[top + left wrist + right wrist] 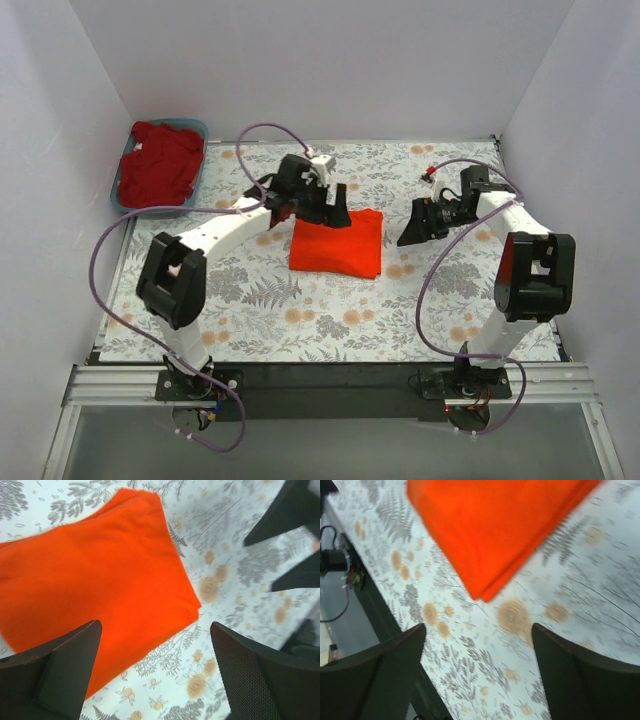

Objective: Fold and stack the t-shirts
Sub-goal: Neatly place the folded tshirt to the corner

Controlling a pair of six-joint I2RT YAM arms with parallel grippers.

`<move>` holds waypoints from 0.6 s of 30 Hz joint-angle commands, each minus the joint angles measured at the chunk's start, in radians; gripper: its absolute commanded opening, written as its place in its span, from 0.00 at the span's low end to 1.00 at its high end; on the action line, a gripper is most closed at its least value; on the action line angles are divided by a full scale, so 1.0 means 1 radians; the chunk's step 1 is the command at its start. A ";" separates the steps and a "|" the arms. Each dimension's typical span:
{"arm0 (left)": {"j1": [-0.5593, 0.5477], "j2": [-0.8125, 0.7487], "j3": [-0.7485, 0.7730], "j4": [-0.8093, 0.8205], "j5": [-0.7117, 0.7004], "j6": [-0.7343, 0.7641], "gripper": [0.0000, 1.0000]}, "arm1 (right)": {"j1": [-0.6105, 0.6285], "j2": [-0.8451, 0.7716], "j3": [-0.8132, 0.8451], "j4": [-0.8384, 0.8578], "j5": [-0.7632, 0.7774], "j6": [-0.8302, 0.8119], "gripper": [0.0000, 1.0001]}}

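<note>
The bright orange-red t-shirt (338, 243) lies folded into a rectangle in the middle of the table; it also shows in the left wrist view (90, 575) and the right wrist view (495, 525). The darker crimson t-shirt (158, 165) is bunched in the blue bin (198, 128) at the back left. My left gripper (334, 207) is open and empty, hovering over the folded shirt's far edge (155, 660). My right gripper (415, 228) is open and empty, just right of the folded shirt, above the bare cloth (477, 655).
A floral tablecloth (330, 310) covers the table. White walls close in the left, back and right sides. The arms' bases sit on a black rail (330, 385) at the near edge.
</note>
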 commanded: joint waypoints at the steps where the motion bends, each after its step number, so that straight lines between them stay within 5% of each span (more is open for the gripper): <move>1: -0.099 0.149 0.072 -0.151 -0.321 0.094 0.90 | -0.056 -0.061 -0.008 -0.020 0.077 -0.009 0.96; 9: -0.130 0.405 0.260 -0.376 -0.470 0.176 0.91 | -0.078 -0.133 -0.067 -0.026 0.134 -0.027 0.98; 18: 0.170 0.212 -0.074 -0.505 -0.459 0.337 0.92 | -0.099 -0.106 -0.018 -0.032 0.104 -0.018 0.98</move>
